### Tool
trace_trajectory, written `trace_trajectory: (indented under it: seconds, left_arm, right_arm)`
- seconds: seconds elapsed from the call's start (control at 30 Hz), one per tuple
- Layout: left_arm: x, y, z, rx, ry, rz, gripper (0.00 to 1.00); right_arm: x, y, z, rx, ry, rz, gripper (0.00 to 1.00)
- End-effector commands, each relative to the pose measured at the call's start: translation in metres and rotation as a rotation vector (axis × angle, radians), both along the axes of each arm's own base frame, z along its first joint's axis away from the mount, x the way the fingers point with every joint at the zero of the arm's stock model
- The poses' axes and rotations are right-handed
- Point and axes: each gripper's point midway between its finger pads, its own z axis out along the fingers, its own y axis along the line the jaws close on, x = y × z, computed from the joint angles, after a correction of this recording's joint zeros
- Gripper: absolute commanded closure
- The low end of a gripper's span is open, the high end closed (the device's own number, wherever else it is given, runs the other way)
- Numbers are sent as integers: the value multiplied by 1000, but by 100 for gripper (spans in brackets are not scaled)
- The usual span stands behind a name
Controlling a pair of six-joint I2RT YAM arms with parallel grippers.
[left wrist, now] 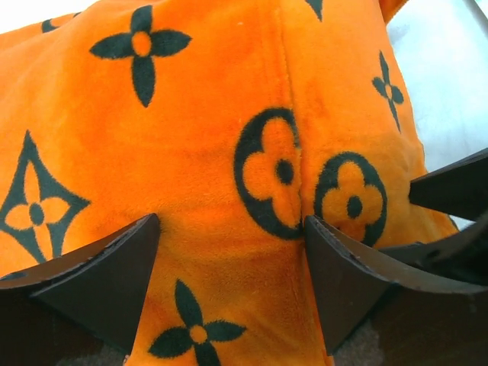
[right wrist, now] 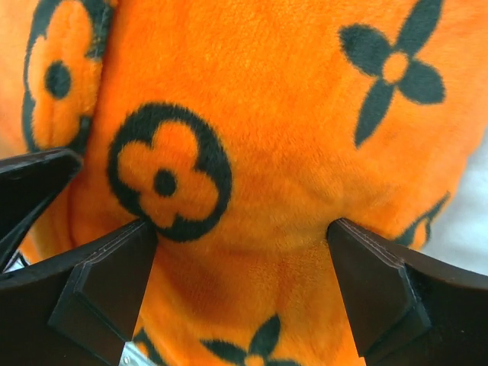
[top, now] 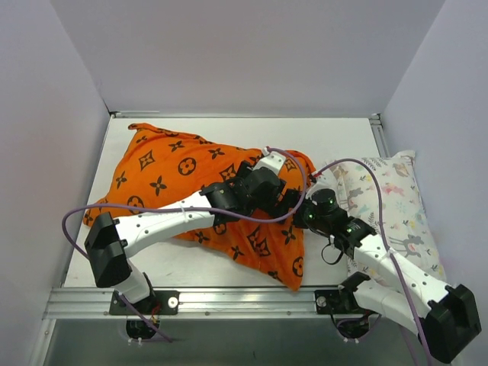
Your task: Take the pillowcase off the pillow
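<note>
Our left end effector (left wrist: 229,232) and right end effector (right wrist: 242,235) both sit wide open, holding nothing, pushed into the orange pillowcase (top: 164,171) at its 3 o'clock end.

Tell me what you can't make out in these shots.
- The pillow: hidden in every view by the pillowcase.
- The pillowcase's opening: not seen anywhere; left arm and right arm cover its right end, top view.
- Animal-print pillow: near part under the right arm, top view.
</note>
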Motion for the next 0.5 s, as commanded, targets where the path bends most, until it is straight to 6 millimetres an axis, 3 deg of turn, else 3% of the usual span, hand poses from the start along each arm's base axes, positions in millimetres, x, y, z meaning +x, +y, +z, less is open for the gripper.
trace_trajectory:
  seconds: [0.0, 0.03, 0.07, 0.1, 0.13, 0.17, 0.23, 0.33, 0.4, 0.47]
  left_arm:
    - [8, -2, 4, -34, -28, 49, 17]
    - [9, -2, 4, -33, -32, 55, 19]
    - [8, -1, 4, -28, -33, 57, 31]
    - [9, 0, 6, -29, -35, 62, 35]
    - [9, 2, 8, -30, -41, 69, 42]
    - [10, 4, 11, -25, -44, 71, 51]
    - [10, 7, 17, -16, -55, 70, 59]
    - [12, 15, 24, 10, -70, 84, 78]
    - [20, 33, 29, 44, -81, 143, 95]
    - [27, 59, 30, 78, -86, 239, 100]
  right_arm:
    - [18, 17, 15, 108, -91, -3, 0]
    - [18, 17, 10, 108, -84, -8, 14]
    - [20, 18, 7, 104, -77, -10, 29]
    - [22, 16, 4, 95, -74, -28, 47]
    - [23, 15, 4, 91, -70, -37, 79]
    - [24, 13, 2, 77, -66, -46, 89]
    - [25, 5, -2, 41, -55, -75, 100]
    - [27, -8, -4, -14, -61, -125, 100]
    - [25, -20, -7, -58, -51, -164, 100]
    - [28, -33, -8, -92, -63, -219, 100]
